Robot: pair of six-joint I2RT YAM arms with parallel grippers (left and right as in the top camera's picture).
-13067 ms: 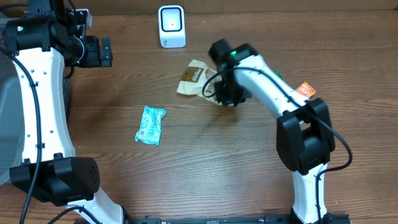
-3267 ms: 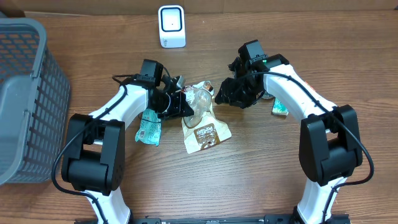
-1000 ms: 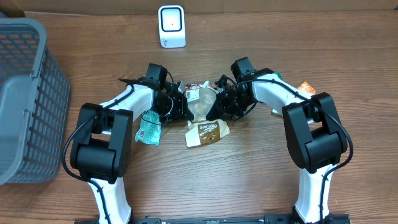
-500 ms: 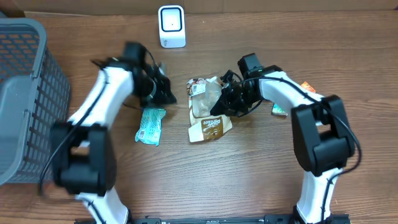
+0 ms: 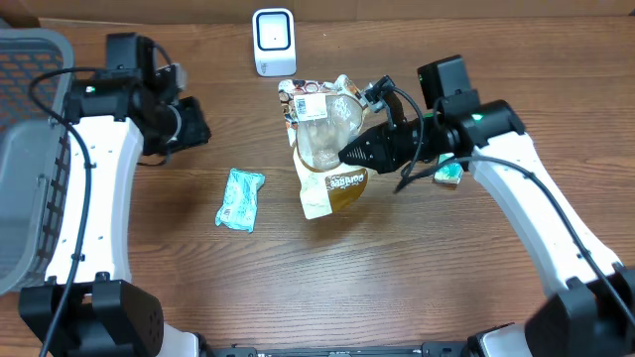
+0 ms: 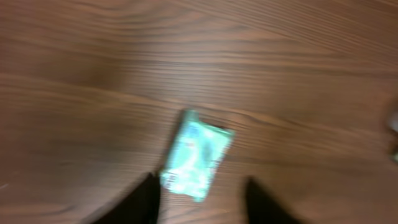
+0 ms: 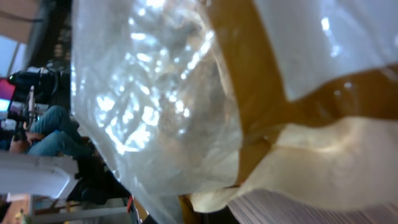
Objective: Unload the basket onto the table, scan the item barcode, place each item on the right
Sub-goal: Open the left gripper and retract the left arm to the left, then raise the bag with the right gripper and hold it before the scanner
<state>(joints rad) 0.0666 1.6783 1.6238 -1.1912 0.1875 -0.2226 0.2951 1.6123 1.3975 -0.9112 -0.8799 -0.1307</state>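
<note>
Aloft, the crinkly clear-and-tan pouch (image 5: 322, 139) sits pinched in the right jaws (left jaws parted, empty).

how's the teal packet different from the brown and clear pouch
The teal packet lies flat on the table, untouched; the brown pouch is held up in the right gripper. The teal packet is smaller and opaque; the brown pouch is larger, with a clear window. Both are soft packs.

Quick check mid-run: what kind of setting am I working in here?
Most likely a mock checkout station: a white barcode scanner at the back of the wooden table, a gray mesh basket at the left edge, and small packaged goods like the teal packet.
</note>
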